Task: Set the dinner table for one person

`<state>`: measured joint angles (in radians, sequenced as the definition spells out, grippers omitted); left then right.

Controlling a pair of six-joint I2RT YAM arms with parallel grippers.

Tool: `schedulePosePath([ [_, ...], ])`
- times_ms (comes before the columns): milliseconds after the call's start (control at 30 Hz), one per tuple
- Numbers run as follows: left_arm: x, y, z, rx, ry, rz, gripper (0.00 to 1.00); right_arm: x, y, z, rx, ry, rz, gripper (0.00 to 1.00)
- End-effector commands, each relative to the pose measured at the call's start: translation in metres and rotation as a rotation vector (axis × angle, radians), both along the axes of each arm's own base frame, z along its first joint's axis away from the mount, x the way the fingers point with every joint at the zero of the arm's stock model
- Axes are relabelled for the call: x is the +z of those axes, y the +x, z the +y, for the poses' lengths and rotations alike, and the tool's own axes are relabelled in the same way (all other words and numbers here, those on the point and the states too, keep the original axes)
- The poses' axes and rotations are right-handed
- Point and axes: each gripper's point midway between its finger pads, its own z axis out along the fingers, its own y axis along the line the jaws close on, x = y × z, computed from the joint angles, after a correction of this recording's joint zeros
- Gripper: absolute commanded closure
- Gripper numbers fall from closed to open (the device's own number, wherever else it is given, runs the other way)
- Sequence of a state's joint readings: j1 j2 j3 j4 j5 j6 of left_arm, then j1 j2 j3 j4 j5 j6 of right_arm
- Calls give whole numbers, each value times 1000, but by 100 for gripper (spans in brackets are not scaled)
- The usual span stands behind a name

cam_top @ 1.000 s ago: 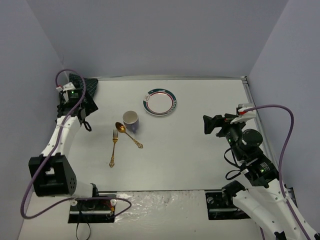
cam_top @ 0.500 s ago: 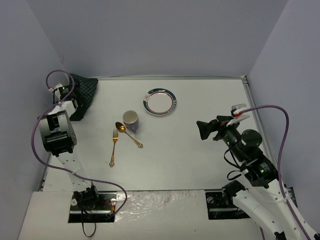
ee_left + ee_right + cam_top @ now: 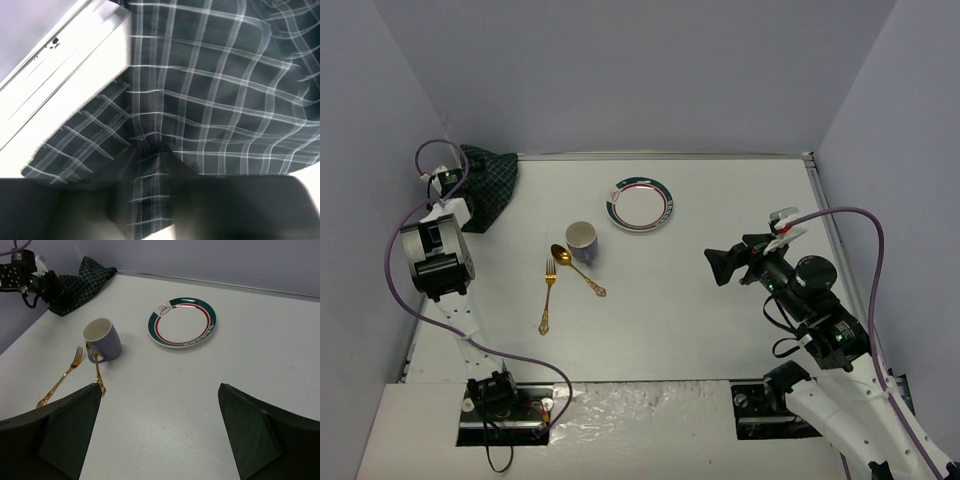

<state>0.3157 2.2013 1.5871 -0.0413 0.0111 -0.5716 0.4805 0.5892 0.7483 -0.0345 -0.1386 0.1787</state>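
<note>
my left end effector is pinching the dark checked cloth at the far-left corner of the white counter; my right end effector is hovering above it, fingers spread wide.

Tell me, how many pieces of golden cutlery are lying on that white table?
2. A fork lies just left of the spoon, which lies slanted with its bowl by the mug's base. Others could hide under the checked cloth in the far left corner.
</note>
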Motion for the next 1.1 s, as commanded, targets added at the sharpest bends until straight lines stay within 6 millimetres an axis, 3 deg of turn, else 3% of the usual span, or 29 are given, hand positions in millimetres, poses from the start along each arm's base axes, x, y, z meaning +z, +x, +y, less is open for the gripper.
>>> schedulePosePath([
  [0,32,3,-10,-85,-9,-47,100,18,0,5,27,25,-72,0],
  [100,77,6,-14,-132,22,-130,100,23,-2,5,26,34,-84,0],
  [267,198,-1,-26,-179,93,-343,100,35,-8,4,37,57,-103,0],
  [433,309,-36,-53,-236,140,-534,100,46,-16,0,35,76,-128,0],
  [567,379,-74,-77,-269,148,-653,100,54,-19,-3,28,91,-143,0],
  [600,387,-81,-82,-269,141,-665,100,54,-20,-3,26,94,-143,0],
  [700,444,-107,-136,-396,112,-772,100,60,-22,-7,13,104,-145,0],
  [800,483,-136,-189,-517,94,-839,100,64,-23,-10,-5,118,-140,0],
  [900,495,-157,-255,-657,-10,-872,100,69,-23,-13,-19,121,-144,0],
  [1067,500,-189,-361,-905,-169,-894,100,75,-24,-26,-82,121,-146,0],
])
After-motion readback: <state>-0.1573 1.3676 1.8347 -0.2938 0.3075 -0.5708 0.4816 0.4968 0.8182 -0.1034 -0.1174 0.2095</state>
